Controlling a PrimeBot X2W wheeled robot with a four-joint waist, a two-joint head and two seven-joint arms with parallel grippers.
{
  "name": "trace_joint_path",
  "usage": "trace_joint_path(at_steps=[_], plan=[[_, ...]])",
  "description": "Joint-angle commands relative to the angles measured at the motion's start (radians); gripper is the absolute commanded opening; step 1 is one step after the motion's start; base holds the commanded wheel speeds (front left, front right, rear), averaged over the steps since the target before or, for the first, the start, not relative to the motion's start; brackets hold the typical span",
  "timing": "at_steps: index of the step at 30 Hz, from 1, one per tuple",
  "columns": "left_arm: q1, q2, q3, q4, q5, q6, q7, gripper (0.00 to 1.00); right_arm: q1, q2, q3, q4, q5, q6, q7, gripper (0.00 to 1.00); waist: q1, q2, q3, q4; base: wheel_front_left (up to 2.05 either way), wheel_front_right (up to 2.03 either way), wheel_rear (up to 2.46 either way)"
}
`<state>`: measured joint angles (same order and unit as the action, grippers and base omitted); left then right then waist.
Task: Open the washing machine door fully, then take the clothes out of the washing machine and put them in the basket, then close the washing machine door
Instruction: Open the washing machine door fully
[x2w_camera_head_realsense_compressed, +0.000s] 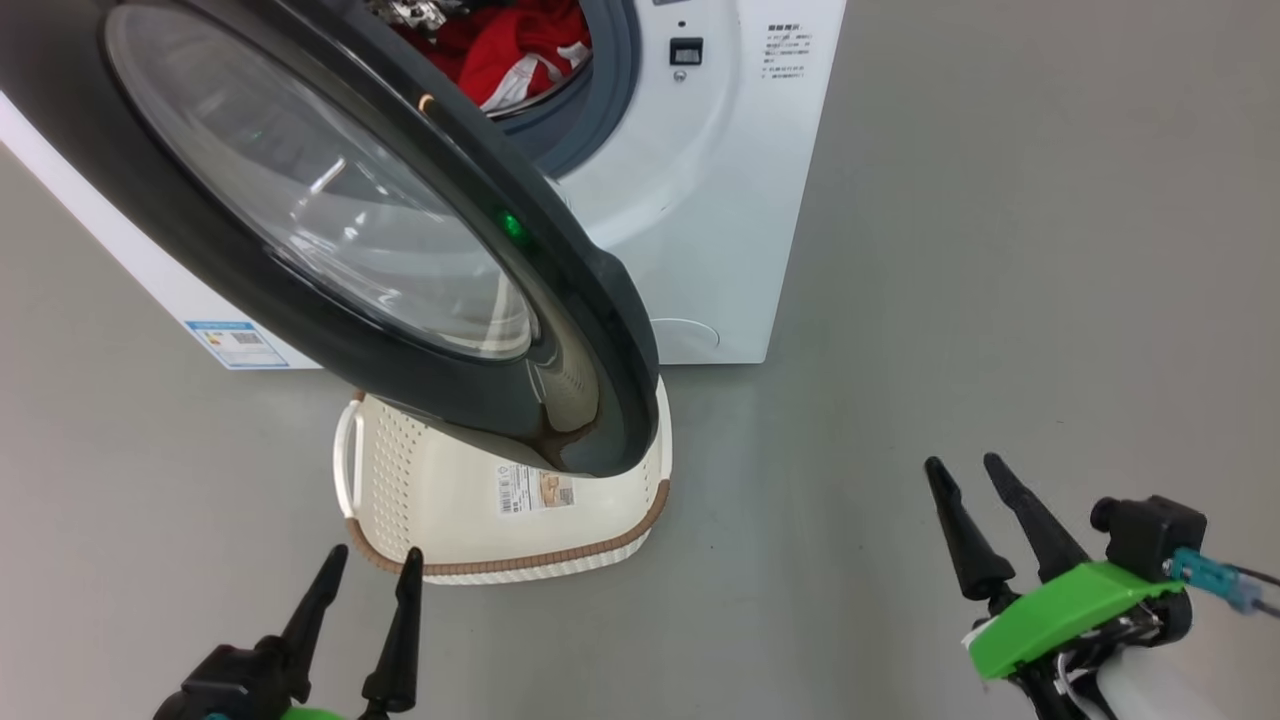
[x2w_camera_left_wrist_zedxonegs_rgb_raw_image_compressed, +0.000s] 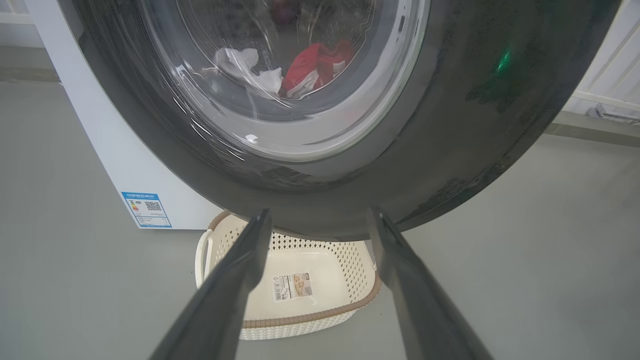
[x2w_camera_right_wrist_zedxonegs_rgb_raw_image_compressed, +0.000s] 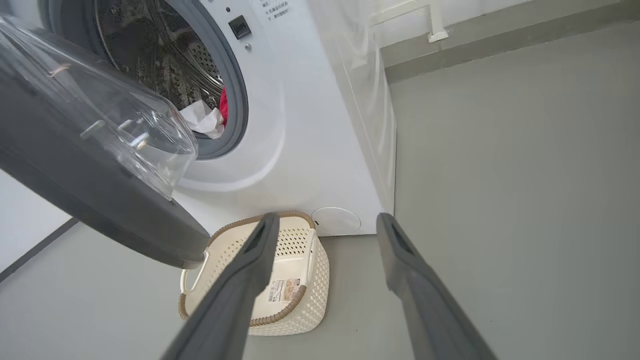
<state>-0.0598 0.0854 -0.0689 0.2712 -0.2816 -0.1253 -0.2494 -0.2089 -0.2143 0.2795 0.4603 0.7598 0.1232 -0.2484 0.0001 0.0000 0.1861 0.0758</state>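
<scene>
Glossy round door (x2w_camera_head_realsense_compressed: 350, 220) overhangs perforated cream basket (x2w_camera_head_realsense_compressed: 400, 480); left gripper (x2w_camera_head_realsense_compressed: 376, 550) and right gripper (x2w_camera_head_realsense_compressed: 962, 460) splayed, empty.

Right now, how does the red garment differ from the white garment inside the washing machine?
The red garment is bright with white stripes; the white garment is plain. Through the door glass in the left wrist view, the white garment lies left of the red garment. Both lie crumpled in the drum, not in the basket.

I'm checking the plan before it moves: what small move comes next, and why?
Probably the right gripper should swing the washing machine door wider: it stands only partly open, overhanging the basket, and the clothes lie in the drum.
</scene>
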Motion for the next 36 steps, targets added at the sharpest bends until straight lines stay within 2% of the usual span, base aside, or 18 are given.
trace_joint_path(at_steps=[1, 7, 13, 20, 36], plan=[[-0.008, 0.020, 0.039, -0.028, 0.004, -0.005, -0.012, 1.00, 0.039, 0.014, -0.018, -0.055, -0.070, 0.008, -0.013, 1.00, -0.0001, 0.0000, 0.003, 0.000, 0.00, 0.00, 0.00], [-0.014, 0.013, 0.054, -0.054, 0.010, -0.005, -0.012, 1.00, 0.112, 0.084, -0.139, -0.182, -0.293, 0.008, -0.013, 1.00, -0.0001, 0.0000, 0.007, 0.007, 0.00, 0.00, 0.00], [-0.009, 0.005, 0.063, -0.073, 0.014, -0.005, -0.012, 1.00, 0.175, 0.136, -0.235, -0.271, -0.413, 0.008, -0.013, 1.00, -0.0001, 0.0000, 0.006, 0.014, 0.00, 0.00, 0.00], [-0.003, -0.001, 0.060, -0.074, 0.014, -0.005, -0.012, 1.00, 0.201, 0.157, -0.254, -0.241, -0.445, 0.008, -0.013, 1.00, -0.0001, 0.0000, 0.005, 0.018, 0.00, 0.00, 0.00], [0.004, -0.003, 0.049, -0.074, 0.016, -0.005, -0.012, 1.00, 0.198, 0.163, -0.257, -0.253, -0.445, 0.008, -0.013, 1.00, -0.0001, 0.0000, -0.003, 0.025, 0.00, 0.00, 0.00]])
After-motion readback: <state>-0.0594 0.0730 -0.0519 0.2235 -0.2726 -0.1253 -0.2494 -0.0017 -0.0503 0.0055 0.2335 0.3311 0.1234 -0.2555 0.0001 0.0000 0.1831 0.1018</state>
